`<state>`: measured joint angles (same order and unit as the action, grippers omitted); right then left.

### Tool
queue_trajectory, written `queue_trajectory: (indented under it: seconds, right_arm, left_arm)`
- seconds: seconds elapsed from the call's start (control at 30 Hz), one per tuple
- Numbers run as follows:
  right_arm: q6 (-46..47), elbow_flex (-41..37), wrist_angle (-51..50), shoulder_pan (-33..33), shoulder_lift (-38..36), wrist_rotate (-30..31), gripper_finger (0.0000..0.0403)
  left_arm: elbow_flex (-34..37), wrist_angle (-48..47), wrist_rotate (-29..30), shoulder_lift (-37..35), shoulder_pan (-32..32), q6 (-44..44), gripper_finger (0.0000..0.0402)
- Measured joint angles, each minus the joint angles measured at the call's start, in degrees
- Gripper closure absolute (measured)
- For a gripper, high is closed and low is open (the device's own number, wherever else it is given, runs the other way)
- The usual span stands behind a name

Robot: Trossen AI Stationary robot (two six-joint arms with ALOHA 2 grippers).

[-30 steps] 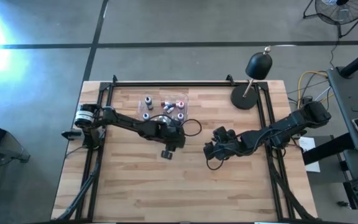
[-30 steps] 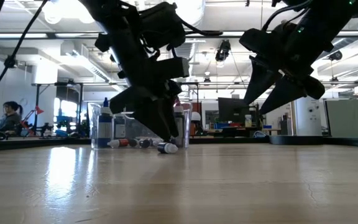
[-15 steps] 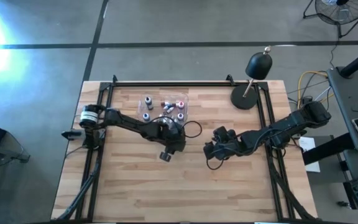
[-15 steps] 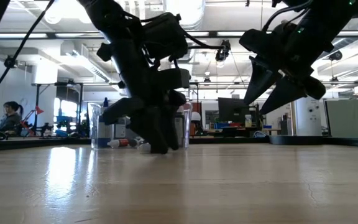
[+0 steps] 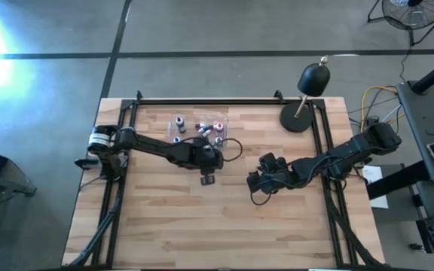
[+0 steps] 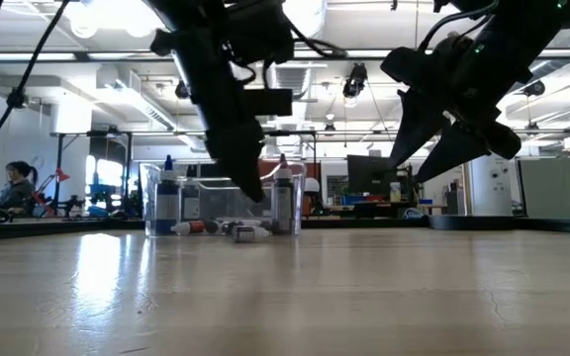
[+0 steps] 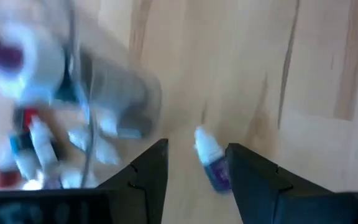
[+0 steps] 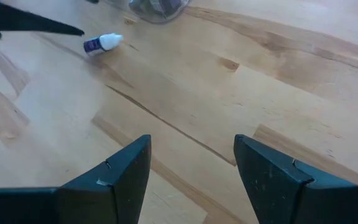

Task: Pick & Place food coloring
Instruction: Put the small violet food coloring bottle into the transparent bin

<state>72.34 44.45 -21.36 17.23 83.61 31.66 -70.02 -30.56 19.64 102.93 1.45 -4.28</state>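
The left tool (image 7: 194,171) hangs open and empty over a loose food coloring bottle (image 7: 210,160) lying on the surface (image 5: 164,226), at six o'clock of the tray (image 5: 200,129). The right tool (image 8: 191,171) waits open and empty.

This is a big lab or workshop for robots. The wooden surface (image 5: 164,218) stands on a grey concrete floor (image 5: 224,26) with dark lines across it. A black metal frame (image 5: 202,100) runs around the surface and holds up two dark robot arms. Looking across the surface, the room goes far back. It has long bright ceiling lights (image 6: 43,56), pipes overhead, metal stands and computer screens (image 6: 369,175). A person (image 6: 13,185) sits at a desk far off at the side. A fan (image 5: 413,13) and loose cables (image 5: 371,102) sit beside the surface, and a black lamp (image 5: 307,94) stands on its far corner.
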Motion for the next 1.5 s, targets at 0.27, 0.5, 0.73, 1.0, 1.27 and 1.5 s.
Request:
queue_trajectory:
  seconds: [0.27, 0.5, 0.73, 1.0, 1.27, 1.5]
  right_arm:
    - [0.02, -0.32, -1.05, 0.0, 0.09, 0.05, 0.0179]
    - [-0.35, -0.35, -0.97, 0.0, 0.09, 0.07, 0.0179]
    - [-0.46, -0.37, -0.97, 0.0, 0.09, 0.04, 0.0179]
    - [-0.43, -0.7, -1.1, 0.0, 0.09, 0.02, 0.0179]
    - [-0.26, -1.73, -1.12, -0.04, 0.11, 0.02, 0.0179]
    - [0.37, -1.92, -0.99, -0.04, 0.11, 0.02, 0.0179]
  left_arm:
    - [1.28, -1.96, -9.94, -0.22, -1.92, -24.11, 0.0266]
    - [4.22, 4.32, -9.41, -0.11, -0.58, -11.57, 0.0266]
    - [6.98, 11.52, -9.3, -0.11, 0.39, 11.56, 0.0266]
    - [7.1, 11.1, -9.39, -0.87, 0.34, 7.99, 0.0266]
    - [7.54, 10.94, -11.49, -0.78, 0.6, 22.03, 0.0266]
    - [7.65, 10.84, -11.74, 0.39, 0.39, 32.78, 0.0266]
